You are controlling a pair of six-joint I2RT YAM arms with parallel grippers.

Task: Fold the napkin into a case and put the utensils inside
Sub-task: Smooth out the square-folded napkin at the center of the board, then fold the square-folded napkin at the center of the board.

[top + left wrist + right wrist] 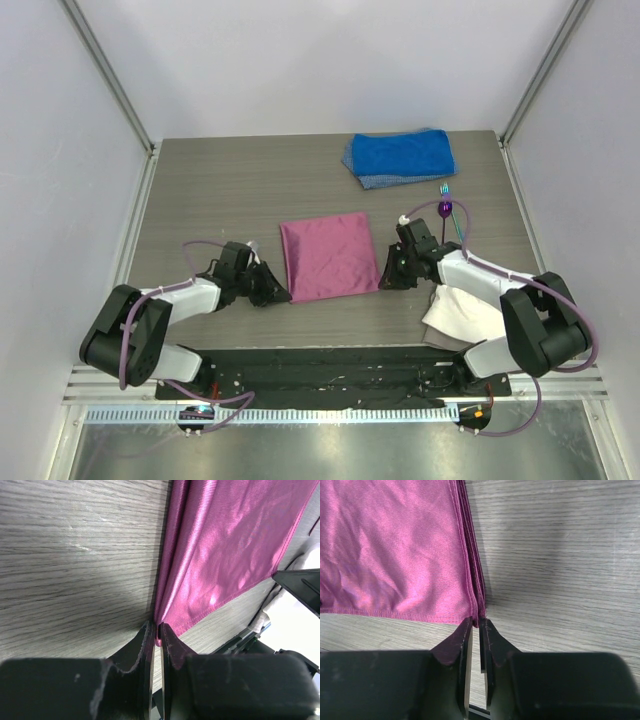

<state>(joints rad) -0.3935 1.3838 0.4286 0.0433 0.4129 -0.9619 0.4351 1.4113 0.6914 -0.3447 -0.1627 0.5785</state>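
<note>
No writing can be read in any view.

The left gripper (156, 626) and the right gripper (476, 623) are black with pale scuffs but no writing on them. The napkin (225, 555) pinched at their tips is plain cloth without a tag or print. Behind both grippers, the black base plate (330, 366) has a few pale specks that are too small to tell whether they are lettering.
</note>
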